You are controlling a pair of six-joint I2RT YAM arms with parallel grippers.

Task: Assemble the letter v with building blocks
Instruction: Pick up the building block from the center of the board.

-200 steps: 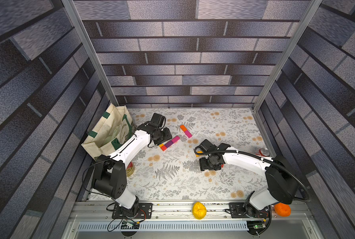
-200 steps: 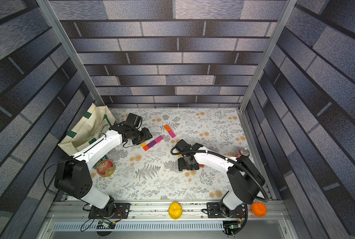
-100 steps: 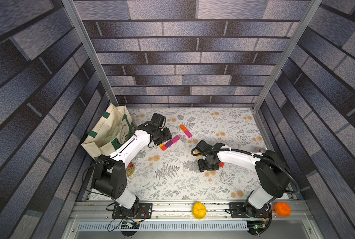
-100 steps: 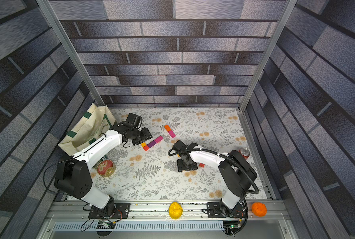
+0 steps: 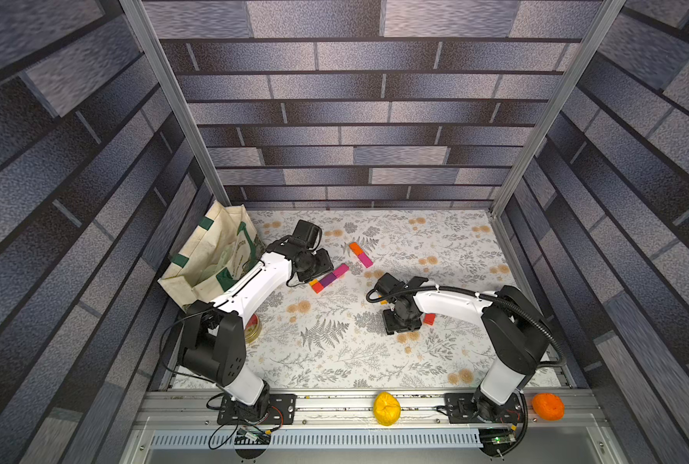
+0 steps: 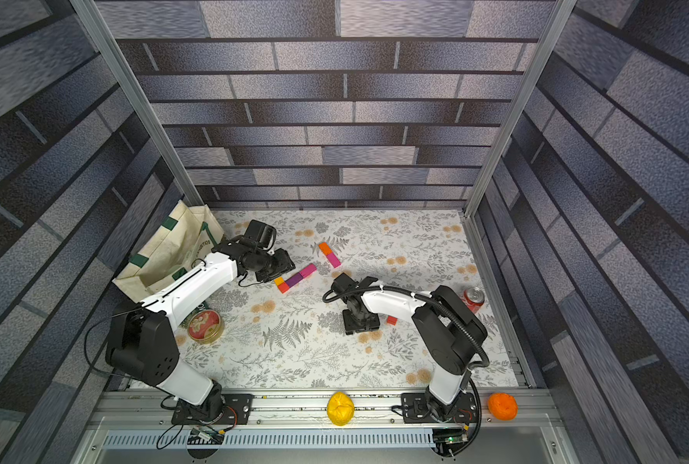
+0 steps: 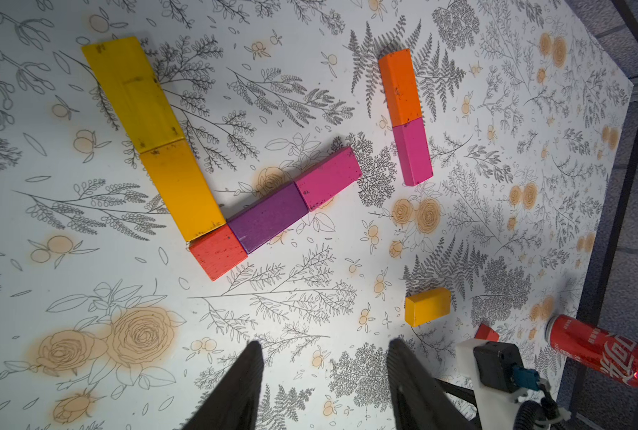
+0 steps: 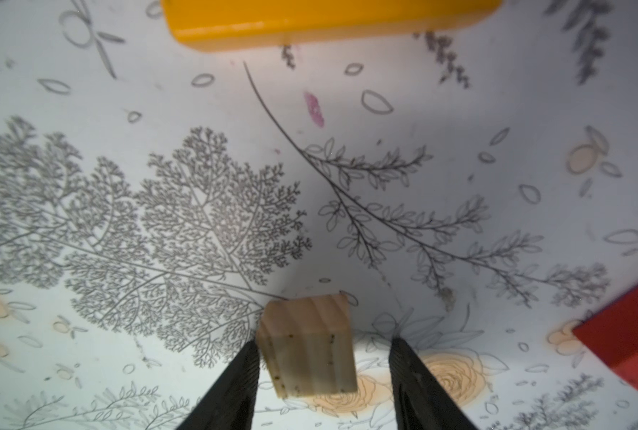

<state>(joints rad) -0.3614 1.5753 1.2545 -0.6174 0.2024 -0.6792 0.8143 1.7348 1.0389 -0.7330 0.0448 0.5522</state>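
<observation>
In both top views my right gripper (image 5: 401, 326) sits low over the tablecloth (image 5: 334, 361), well apart from the red corner block (image 5: 315, 287). The left gripper (image 5: 319, 266) hovers just beside that block.

Left wrist view: the fingers are spread and empty. The yellow row (image 7: 153, 123) and the purple-magenta row (image 7: 295, 201) meet at the red corner block.

Right wrist view: the wood cube (image 8: 304, 327) stands between parted fingers, one touching and the other clear, so it is not clamped. My worry is that closing off-centre could twist the cube out.

The left arm is extended toward the far left, its pincer (image 7: 323, 344) facing down with the jaws apart. The right arm is folded toward the middle, its pincer (image 8: 324, 340) low with the jaws apart.
</observation>
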